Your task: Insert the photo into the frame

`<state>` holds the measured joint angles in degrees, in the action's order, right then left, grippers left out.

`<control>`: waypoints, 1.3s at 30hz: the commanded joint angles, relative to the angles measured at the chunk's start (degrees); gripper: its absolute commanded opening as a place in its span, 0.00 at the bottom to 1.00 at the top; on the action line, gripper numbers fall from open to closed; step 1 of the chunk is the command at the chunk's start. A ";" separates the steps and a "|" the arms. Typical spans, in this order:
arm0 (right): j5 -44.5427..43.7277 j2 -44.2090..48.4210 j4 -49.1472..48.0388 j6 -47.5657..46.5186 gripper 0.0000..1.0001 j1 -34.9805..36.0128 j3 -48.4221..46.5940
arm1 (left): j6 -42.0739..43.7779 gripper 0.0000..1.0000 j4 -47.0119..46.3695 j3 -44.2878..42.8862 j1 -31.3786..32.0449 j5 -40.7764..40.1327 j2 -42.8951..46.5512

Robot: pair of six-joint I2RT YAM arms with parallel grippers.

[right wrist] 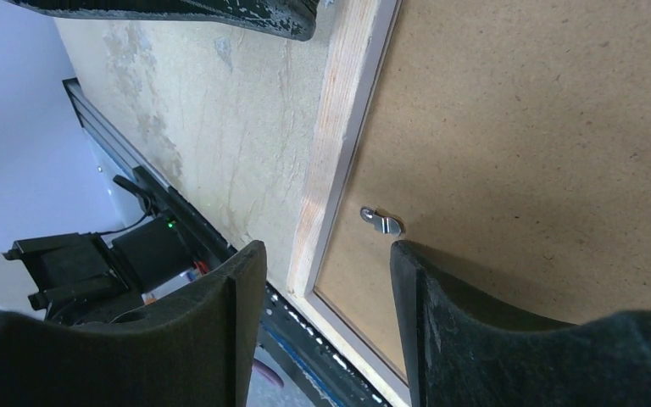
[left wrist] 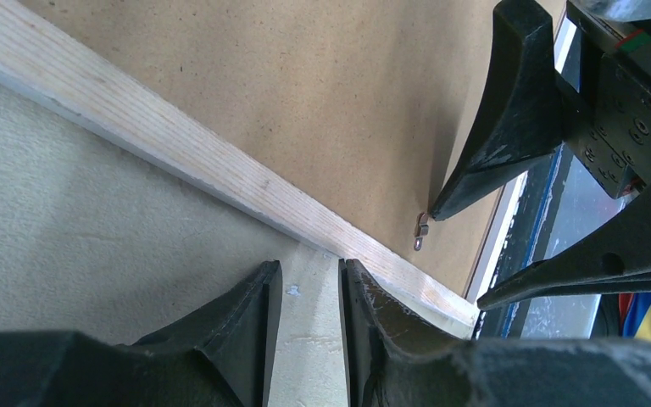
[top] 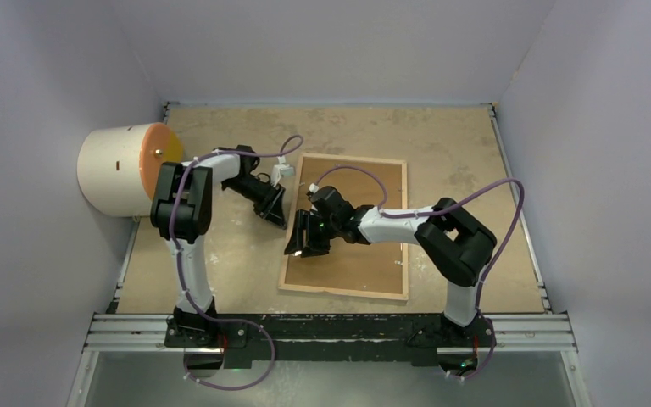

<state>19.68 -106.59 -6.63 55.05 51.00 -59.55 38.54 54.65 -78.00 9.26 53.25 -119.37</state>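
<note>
Converging, both arms (top: 188,203) (top: 458,242) seemingly touch the frame (top: 343,293).

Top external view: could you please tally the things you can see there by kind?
Robot arms: 2 (left arm, right arm)
Picture frame, back up: 1
Brown backing board in it: 1
White cylinder with an orange end: 1
Total: 5

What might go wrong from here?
1. The right gripper is open, with one finger at the tiny clip. On closing it may miss the clip or gouge the backing board.
2. The left gripper is part open at the frame rail close by. The grippers may collide, or the frame may twist.
</note>
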 commanded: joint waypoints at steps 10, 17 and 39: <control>-2.45 -1.43 -1.65 -1.10 0.55 0.23 -1.30 | 0.18 0.31 -1.39 1.16 1.42 0.85 1.16; -2.40 -3.28 -2.99 -0.98 0.52 0.26 -2.35 | 0.90 0.30 -1.05 1.43 1.86 1.05 1.18; -0.11 -3.47 0.46 -3.36 0.49 -0.23 -5.65 | 1.48 0.29 -0.95 1.80 2.04 0.42 2.07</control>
<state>19.25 -110.37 -9.47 54.13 51.00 -62.81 38.59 53.84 -76.95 10.59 53.23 -119.35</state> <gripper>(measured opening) 0.488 0.291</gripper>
